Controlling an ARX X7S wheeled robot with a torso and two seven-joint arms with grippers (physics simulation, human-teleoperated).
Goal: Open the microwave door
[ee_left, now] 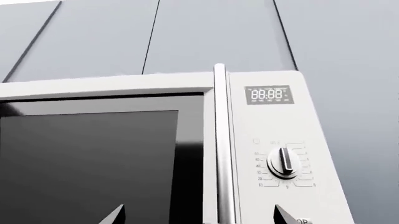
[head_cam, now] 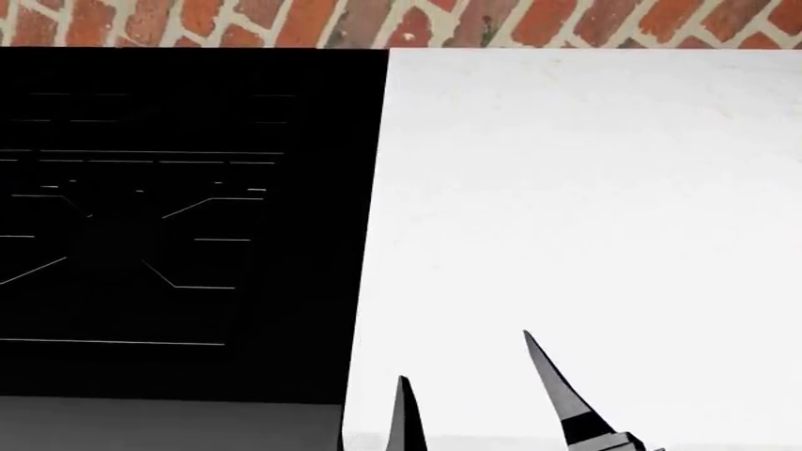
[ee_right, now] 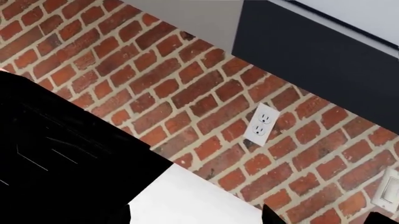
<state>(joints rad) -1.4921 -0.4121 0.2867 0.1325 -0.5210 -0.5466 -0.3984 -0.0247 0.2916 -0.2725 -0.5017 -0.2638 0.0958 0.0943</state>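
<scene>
A: Where's the microwave?

B: Only the left wrist view shows it. It sits under grey cabinet panels, dark glass door shut, flush with the frame. Neither the head view nor the right wrist view has it.

A: Handle?

B: A long silver bar handle, running top to bottom of the door, at the seam between the glass and the control panel.

A: How does the left claw lie to it?

B: Dead ahead. Its two dark fingertips show at the frame's edge, spread wide, one on the glass side and one on the panel side, so the bar falls between them. Not touching yet, as far as I can judge. The left arm is plainly the nearer one.

A: Right claw?

B: Fingers apart, empty, hanging over the white table beside a black cooktop. Its camera looks at a brick wall and an outlet.

A: Writing?

B: The display reads 88:88. The timer dial has minute numbers around it, some legible: 10, 20, 30. At the picture's edge a cropped "OP".

A: Next move?

B: Likely advance, close across the bar, pull.
</scene>
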